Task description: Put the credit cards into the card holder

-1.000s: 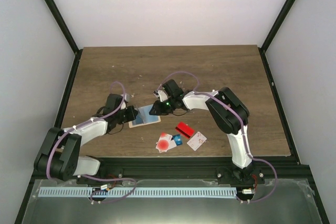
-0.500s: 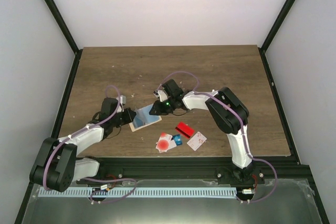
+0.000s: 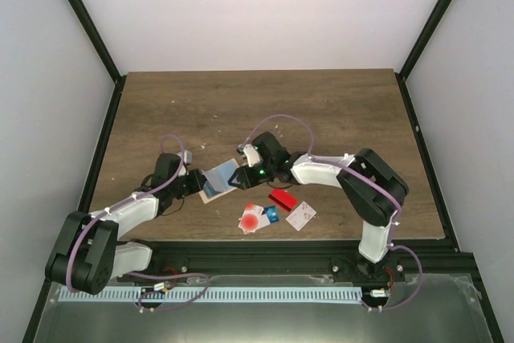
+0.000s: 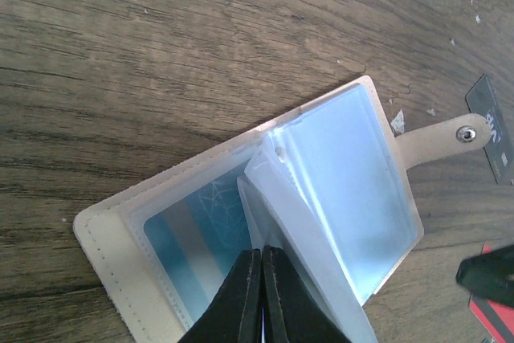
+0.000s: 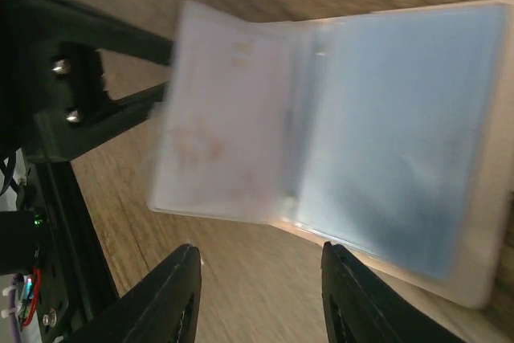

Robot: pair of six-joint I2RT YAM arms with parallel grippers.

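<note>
Right arm [image 3: 369,186] has swung its elbow out to the right since a second ago, and the left arm [image 3: 128,206] has pulled back a bit toward its base. One clear sleeve [image 4: 321,190] is tipped up now where it lay flatter before.

So the card holder [image 3: 217,184] is lying open on the table [image 3: 321,110], a bit left of centre, right between the two grippers. The left gripper [image 4: 261,255] has its jaws pinched fully together on the near edge of that sleeve, holding it tilted up off the rest of the holder. A blue card [image 4: 189,238] sits in the pocket underneath, just left of the jaws. The holder's tab [image 4: 450,138] with the snap sticks out on the far side from those fingers.

The right gripper [image 5: 257,279] has its jaws partly open with nothing between them. The holder is just beyond the tips. That view is blurry, so I can't tell if a tip touches the holder's edge.

Loose cards sit in a little cluster nearer the front edge, apart from the holder: a red card [image 3: 282,198], a white card with the red dot [image 3: 254,218], a small blue card [image 3: 271,214] right up against it, and a white card [image 3: 301,215]. A dark card [image 4: 488,122] lies just past the tab.
</note>
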